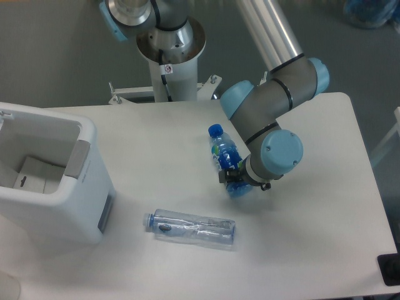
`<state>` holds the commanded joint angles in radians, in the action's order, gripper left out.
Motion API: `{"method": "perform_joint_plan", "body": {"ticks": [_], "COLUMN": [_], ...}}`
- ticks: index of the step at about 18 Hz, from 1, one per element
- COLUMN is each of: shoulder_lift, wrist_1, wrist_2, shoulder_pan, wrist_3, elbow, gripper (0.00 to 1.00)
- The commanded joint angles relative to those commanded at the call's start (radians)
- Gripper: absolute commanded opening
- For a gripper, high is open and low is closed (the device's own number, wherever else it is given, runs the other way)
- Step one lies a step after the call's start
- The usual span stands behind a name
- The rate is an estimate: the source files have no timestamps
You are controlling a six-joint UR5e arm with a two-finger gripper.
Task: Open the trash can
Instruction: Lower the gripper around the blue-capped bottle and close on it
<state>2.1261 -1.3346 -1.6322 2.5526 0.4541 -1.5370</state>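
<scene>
A clear bottle (192, 227) lies toward the camera from the gripper (236, 179), which hovers just above the blue bottle (226, 162), its grip hidden, while the trash can (56, 194) stands well apart toward the frame's left edge, its top showing open.

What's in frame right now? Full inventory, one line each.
trash can: 1, white with grey tab and grey front panel, left edge of table, top open, interior visible
blue bottle: 1, blue cap and label, lying mid-table, its lower end under the arm's wrist
clear bottle: 1, transparent with pale cap, lying on its side near the front, right of the trash can
table: 1, white, fills most of the view
blue object: 1, top right corner on the floor, too cropped to identify
robot base: 1, white pedestal behind the table
arm: 1, grey with light-blue caps, over the blue bottle
gripper: 1, dark, at the blue bottle's lower end; jaws hidden
</scene>
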Motion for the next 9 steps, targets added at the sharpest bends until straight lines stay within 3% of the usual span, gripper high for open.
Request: {"method": "perform_joint_plan", "body": {"ticks": [7,9], "shoulder_lift": [0.037,0.035], "wrist_1": [-0.002,-0.005], "wrist_2": [-0.003,-0.003], "shoulder_pan": [-0.02,-0.02], "wrist_3": [0.011,0.012], "elbow": [0.014,0.014], "gripper": [1.0,0.92]}}
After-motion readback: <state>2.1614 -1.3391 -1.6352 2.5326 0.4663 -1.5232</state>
